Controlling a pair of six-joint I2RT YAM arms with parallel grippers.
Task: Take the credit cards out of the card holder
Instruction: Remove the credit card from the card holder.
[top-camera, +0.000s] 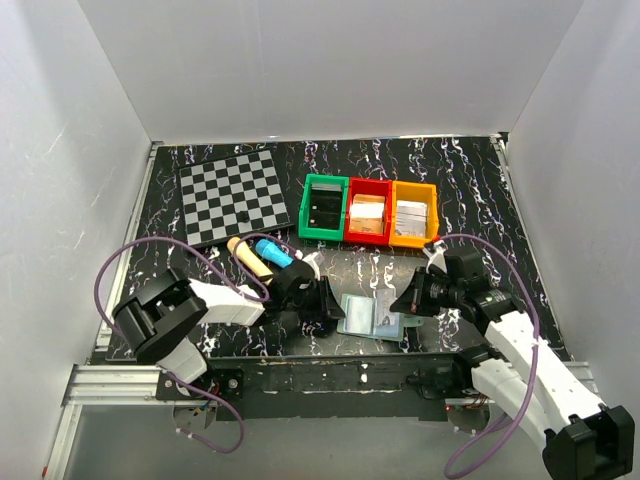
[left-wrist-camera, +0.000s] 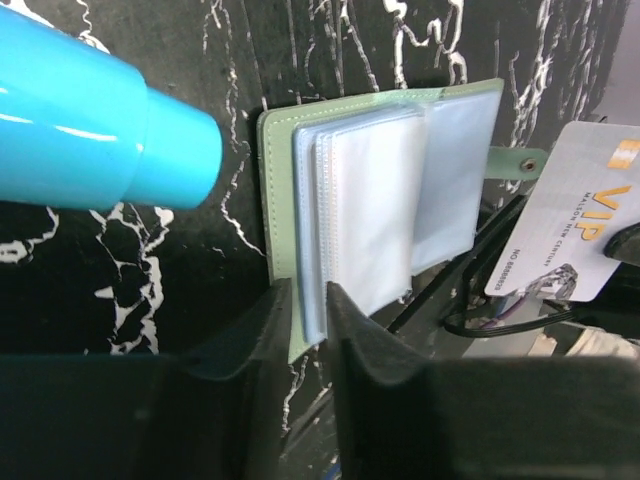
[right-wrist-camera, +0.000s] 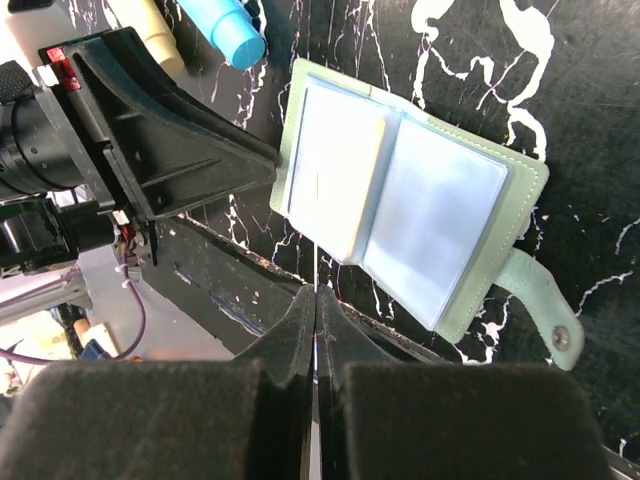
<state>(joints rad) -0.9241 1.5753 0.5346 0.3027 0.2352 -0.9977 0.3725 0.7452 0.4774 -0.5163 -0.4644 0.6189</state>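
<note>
Your right tool (right-wrist-camera: 316, 296) pinches a credit card (left-wrist-camera: 560, 200); left tool (left-wrist-camera: 310, 298) straddles the card holder (left-wrist-camera: 275, 200), grip unclear. If loose, it could drag along.

Card holder (top-camera: 368, 316) before 3 bins (top-camera: 369, 182)

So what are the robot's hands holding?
Right gripper pinches a credit card by one edge. Left gripper straddles the card holder at its edge; grip unclear.
</note>
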